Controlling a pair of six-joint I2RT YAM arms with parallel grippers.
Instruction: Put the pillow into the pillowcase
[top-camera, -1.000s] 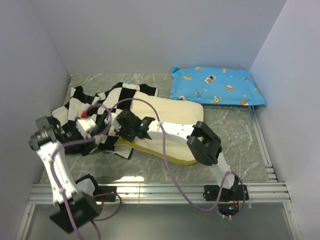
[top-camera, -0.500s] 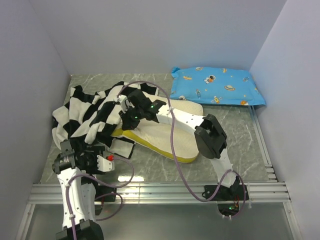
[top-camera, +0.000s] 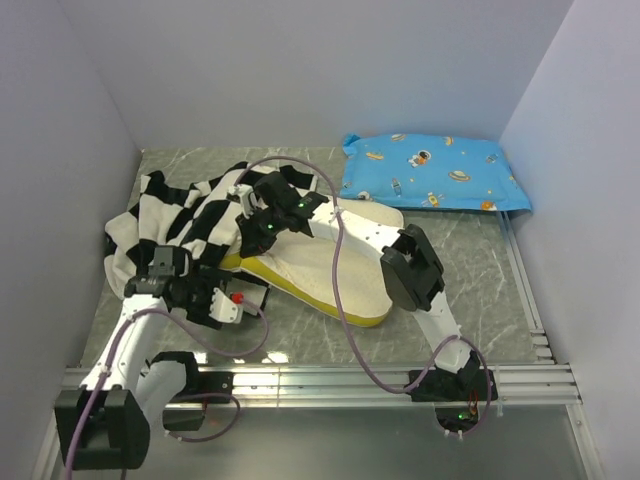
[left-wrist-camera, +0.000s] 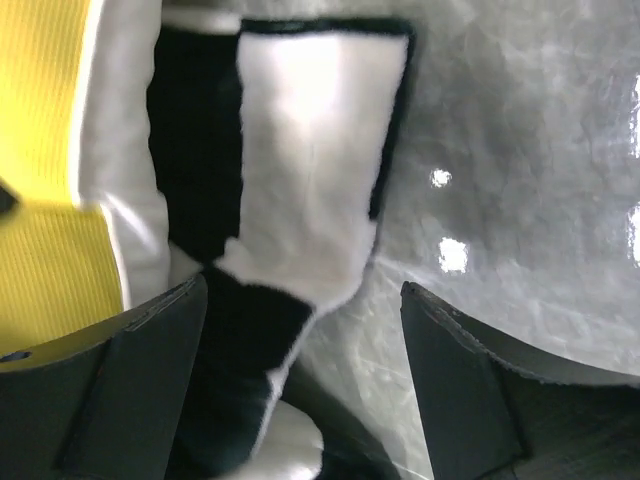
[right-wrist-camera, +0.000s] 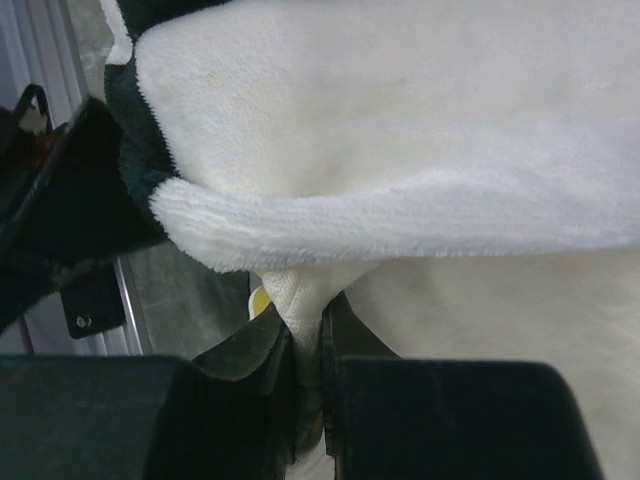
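Observation:
The pillow (top-camera: 320, 272), cream with an olive-yellow edge, lies in the middle of the table, its left end under the pillowcase (top-camera: 185, 215), a crumpled black-and-white checked cloth. My right gripper (top-camera: 256, 226) is shut on a pinch of the pillow's dotted cream fabric (right-wrist-camera: 300, 295) at that left end, under the pillowcase's plush edge (right-wrist-camera: 400, 215). My left gripper (top-camera: 226, 300) is open, low over the table at the pillowcase's near corner. In the left wrist view a checked flap (left-wrist-camera: 310, 190) lies between its fingers (left-wrist-camera: 130, 390), with the yellow pillow edge (left-wrist-camera: 40, 150) at the left.
A blue cartoon-print pillow (top-camera: 435, 172) lies at the back right against the wall. White walls close in the left, back and right sides. An aluminium rail (top-camera: 330, 380) runs along the front edge. Purple cables loop over the pillow.
My left arm came down from over the pillowcase to the near side and now sits at its near corner. My right gripper moved back and left along the pillow's end.

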